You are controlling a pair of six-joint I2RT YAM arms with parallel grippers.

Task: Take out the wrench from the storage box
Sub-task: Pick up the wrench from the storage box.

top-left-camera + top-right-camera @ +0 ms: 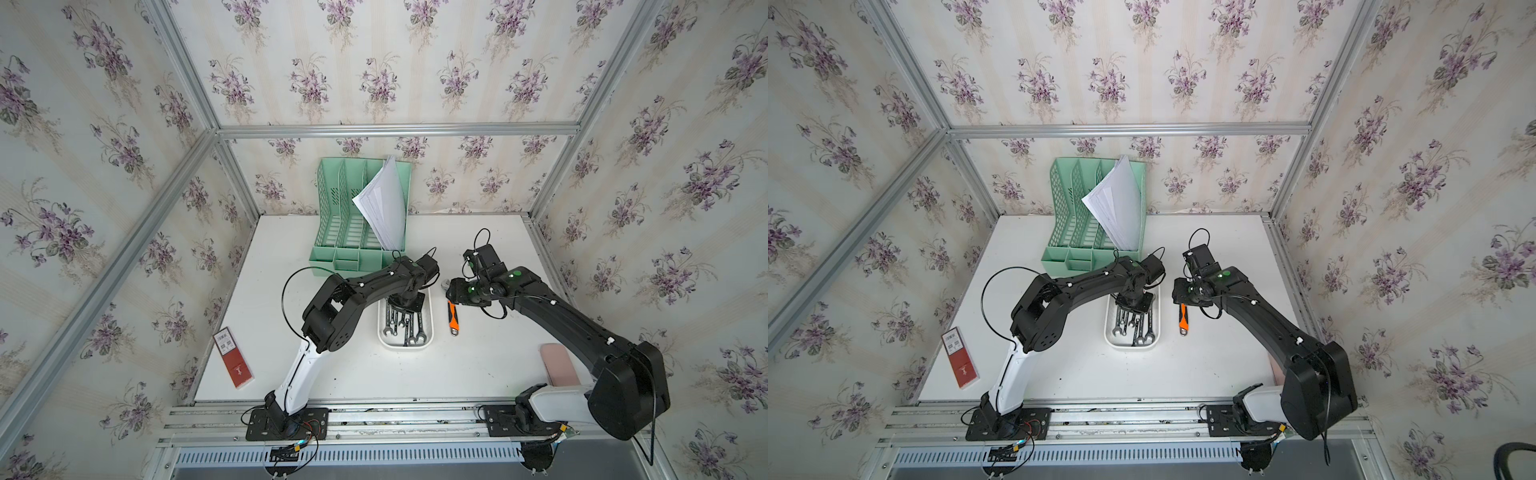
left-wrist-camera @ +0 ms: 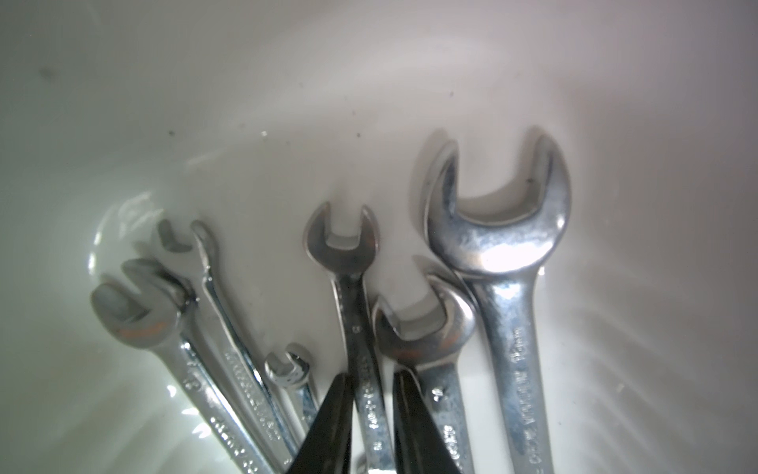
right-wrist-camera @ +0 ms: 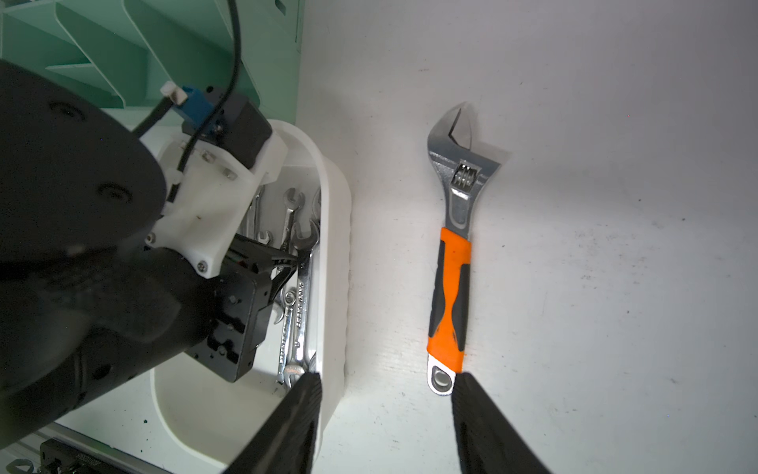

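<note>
The white storage box (image 1: 405, 346) (image 1: 1129, 347) lies mid-table with several steel wrenches (image 1: 405, 326) in it. My left gripper (image 2: 372, 377) reaches down into the box (image 2: 369, 82). Its two black fingers are closing on either side of the shank of one small open-end wrench (image 2: 352, 312), which lies among the others. From the top views the left wrist (image 1: 409, 301) hides the far half of the box. My right gripper (image 3: 385, 379) hovers open over bare table, between the box's rim (image 3: 336, 246) and an orange-handled adjustable wrench (image 3: 451, 262) (image 1: 453, 318).
A mint-green file organizer (image 1: 357, 216) holding white papers (image 1: 384, 199) stands just behind the box. A red packet (image 1: 234, 357) lies at the table's left front edge. A pink object (image 1: 559, 368) sits under the right arm. Metal frame rails edge the table.
</note>
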